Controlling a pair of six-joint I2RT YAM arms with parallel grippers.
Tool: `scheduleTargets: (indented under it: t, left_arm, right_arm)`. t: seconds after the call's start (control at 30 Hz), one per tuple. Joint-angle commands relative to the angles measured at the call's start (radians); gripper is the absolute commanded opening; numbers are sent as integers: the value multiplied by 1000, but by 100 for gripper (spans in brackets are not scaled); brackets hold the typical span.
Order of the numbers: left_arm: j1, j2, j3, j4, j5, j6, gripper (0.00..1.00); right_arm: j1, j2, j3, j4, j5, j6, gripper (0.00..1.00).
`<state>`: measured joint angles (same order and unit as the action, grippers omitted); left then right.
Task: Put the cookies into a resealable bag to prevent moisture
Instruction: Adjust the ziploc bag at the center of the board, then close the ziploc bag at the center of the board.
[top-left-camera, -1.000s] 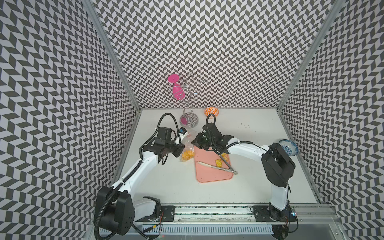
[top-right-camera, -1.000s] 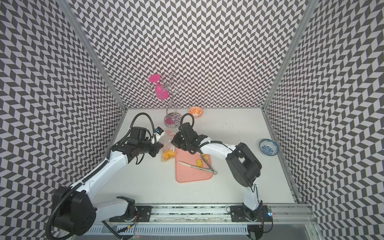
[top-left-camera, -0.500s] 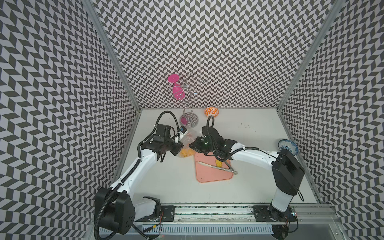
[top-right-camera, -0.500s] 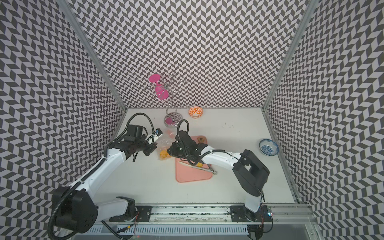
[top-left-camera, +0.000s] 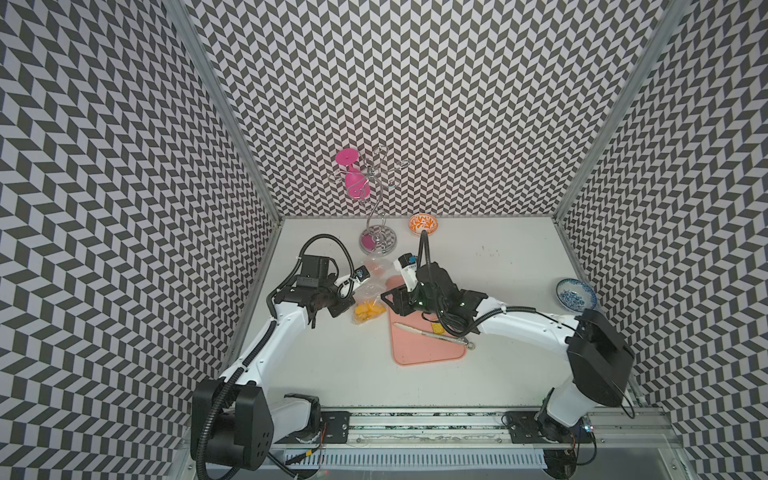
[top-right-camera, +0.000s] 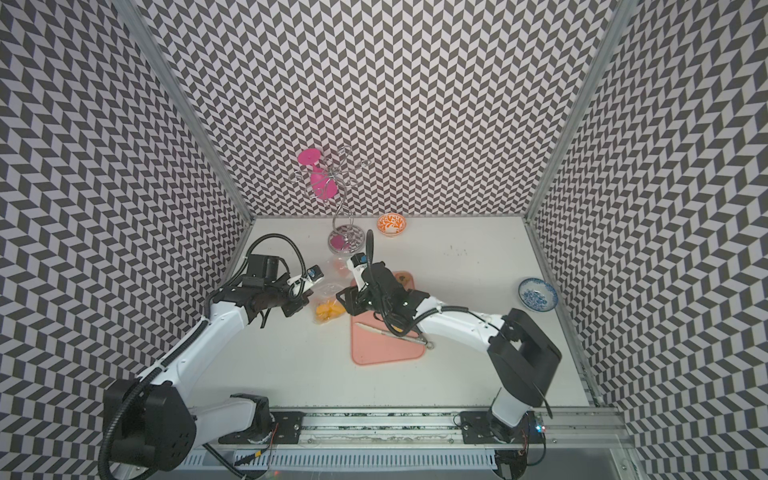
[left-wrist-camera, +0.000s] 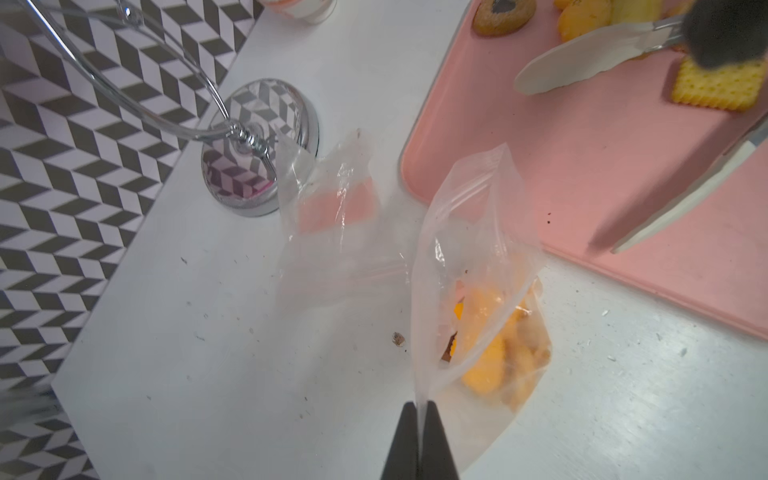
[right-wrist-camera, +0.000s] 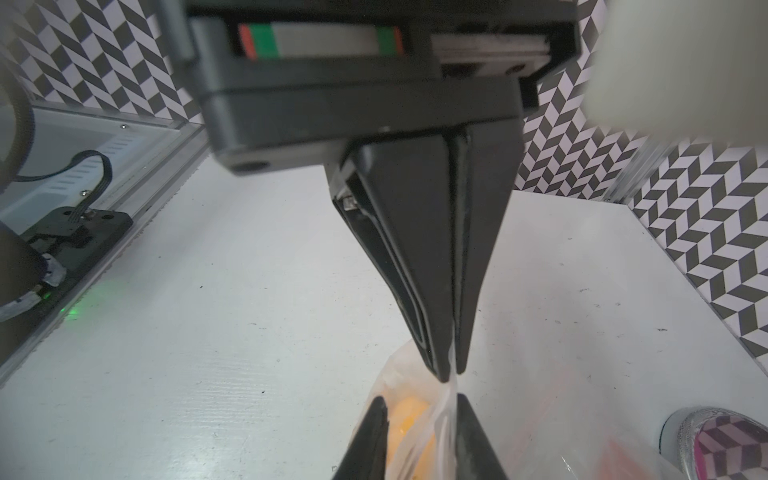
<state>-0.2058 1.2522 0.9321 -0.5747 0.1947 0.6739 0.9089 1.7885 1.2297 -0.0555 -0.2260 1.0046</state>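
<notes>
A clear resealable bag (left-wrist-camera: 469, 232) sits on the white worktop (top-left-camera: 498, 270) just beside the pink board (top-left-camera: 428, 353), on the side nearer the left arm. The left gripper (left-wrist-camera: 420, 407) is pressed together, pinching the bag's rim. The right gripper (right-wrist-camera: 420, 399) reaches in from over the board, its jaws a little apart and still clear of the film. Yellow-orange cookies (left-wrist-camera: 486, 353) are heaped in the bag's sagging bottom, which rests on the worktop. The lifted rim is stretched, its long edge running from the left gripper toward the board. One square cracker (left-wrist-camera: 715, 87) lies on the board.
</notes>
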Motion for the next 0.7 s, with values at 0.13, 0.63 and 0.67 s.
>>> scheduleTargets:
  t: [0.13, 0.63, 0.67]
  left_arm:
    - [76, -54, -46, 8, 194, 305, 0]
    - [190, 186, 190, -217, 485, 470, 0]
    - [190, 191, 194, -223, 483, 472, 0]
  right_arm:
    - [2, -178, -114, 191, 120, -809, 40]
    - [-88, 4, -93, 467, -316, -1656, 73]
    - [-88, 34, -72, 489, -331, -1651, 73]
